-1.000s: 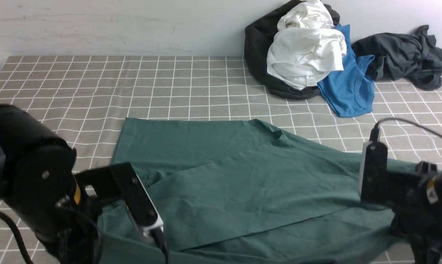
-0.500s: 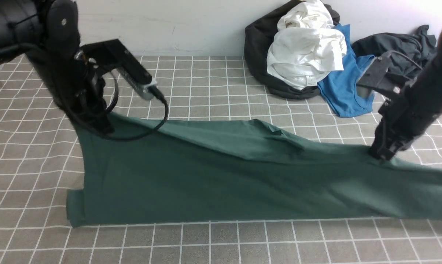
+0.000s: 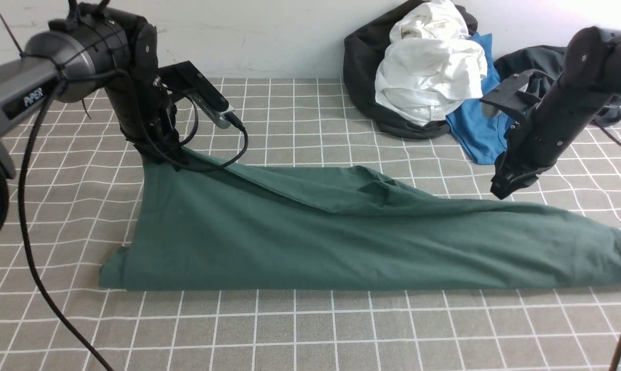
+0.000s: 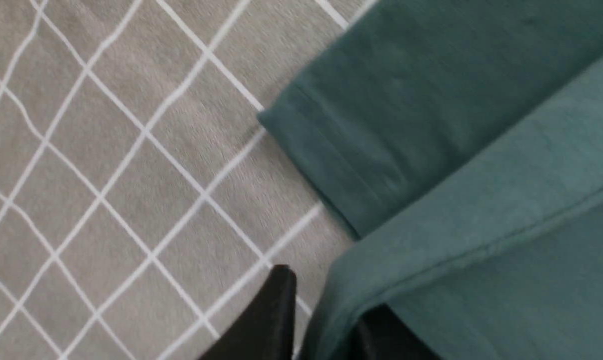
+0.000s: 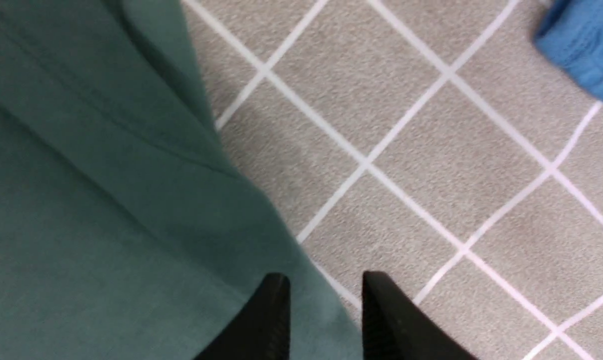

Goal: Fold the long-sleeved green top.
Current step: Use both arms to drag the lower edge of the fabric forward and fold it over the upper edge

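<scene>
The green long-sleeved top (image 3: pixel 341 242) lies folded in half lengthwise across the checked tablecloth, its fold line toward the near side. My left gripper (image 3: pixel 179 157) is down at the top's far left corner. In the left wrist view its jaws (image 4: pixel 329 295) stand a little apart, and the hem of the top (image 4: pixel 431 125) is draped over one finger. My right gripper (image 3: pixel 501 190) hangs just above the top's far edge, open and holding nothing. In the right wrist view its fingers (image 5: pixel 326 277) are spread over the edge of the top (image 5: pixel 81 200).
A heap of clothes sits at the back right by the wall: a black garment (image 3: pixel 362 67), a white one (image 3: pixel 429 67), a bright blue shirt (image 3: pixel 488 123) (image 5: pixel 586 50) and a dark grey garment (image 3: pixel 563 77). Bare checked tablecloth (image 3: pixel 290 335) runs along the near side.
Both arms swung from the near side to the far side, carrying the top's edge over and folding it in half. Both grippers' jaws have parted, and the right one has lifted off the cloth.
</scene>
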Available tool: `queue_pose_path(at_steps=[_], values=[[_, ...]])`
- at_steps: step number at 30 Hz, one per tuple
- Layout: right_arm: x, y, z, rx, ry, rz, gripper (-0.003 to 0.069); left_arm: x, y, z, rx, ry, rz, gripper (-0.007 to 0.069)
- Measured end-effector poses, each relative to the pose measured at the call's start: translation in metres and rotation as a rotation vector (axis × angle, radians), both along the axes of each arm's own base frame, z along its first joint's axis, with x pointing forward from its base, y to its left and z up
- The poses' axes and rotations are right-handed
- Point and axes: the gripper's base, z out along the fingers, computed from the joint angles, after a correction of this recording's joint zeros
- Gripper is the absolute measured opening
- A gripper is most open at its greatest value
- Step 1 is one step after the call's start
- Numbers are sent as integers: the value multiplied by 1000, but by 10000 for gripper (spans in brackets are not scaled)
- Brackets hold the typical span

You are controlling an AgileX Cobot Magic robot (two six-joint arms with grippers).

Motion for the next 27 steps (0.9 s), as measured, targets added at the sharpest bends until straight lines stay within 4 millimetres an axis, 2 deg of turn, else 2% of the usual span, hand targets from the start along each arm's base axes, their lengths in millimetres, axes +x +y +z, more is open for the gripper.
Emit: queue_pose_path(at_steps=[2, 3, 4, 5, 6, 8, 9, 10, 11, 12, 13, 16, 19, 21, 23, 27], values=[[3, 0, 8, 9, -10, -25, 313, 4, 2, -6, -10, -11, 28, 184], [4, 0, 11, 11, -15, -29, 319, 5, 3, -7, -13, -16, 33, 192], [4, 2, 22, 26, -17, -34, 359, 7, 6, -9, -30, -28, 74, 260], [5, 2, 25, 29, -24, -35, 363, 7, 7, -9, -34, -31, 87, 269], [6, 7, 35, 56, -41, -35, 377, 9, 8, -9, -55, -45, 133, 330], [5, 19, 44, 100, -55, -30, 377, 10, 10, -7, -82, -58, 198, 408], [3, 32, 45, 126, -52, -13, 366, 11, 10, -4, -103, -66, 248, 447], [2, 34, 46, 129, -51, -10, 361, 11, 10, -4, -106, -66, 255, 457], [-2, 54, 41, 147, -30, 28, 335, 10, 10, 1, -123, -56, 310, 488], [-4, 60, 41, 149, -27, 38, 327, 10, 11, 1, -122, -54, 310, 491], [-11, 82, 29, 146, 11, 96, 286, 8, 11, 5, -125, -32, 342, 501], [-24, 118, 0, 116, 90, 209, 200, 4, 9, 10, -116, 12, 366, 489], [-29, 136, -20, 79, 130, 259, 128, -1, 8, 16, -113, 30, 371, 440], [-29, 139, -27, 70, 139, 261, 102, -2, 7, 18, -115, 34, 373, 408], [-23, 139, -36, 64, 107, 216, 59, -2, 5, 19, -134, 42, 370, 325], [-6, 134, -36, 68, -22, 80, 29, -3, 0, 19, -168, 60, 342, 192]])
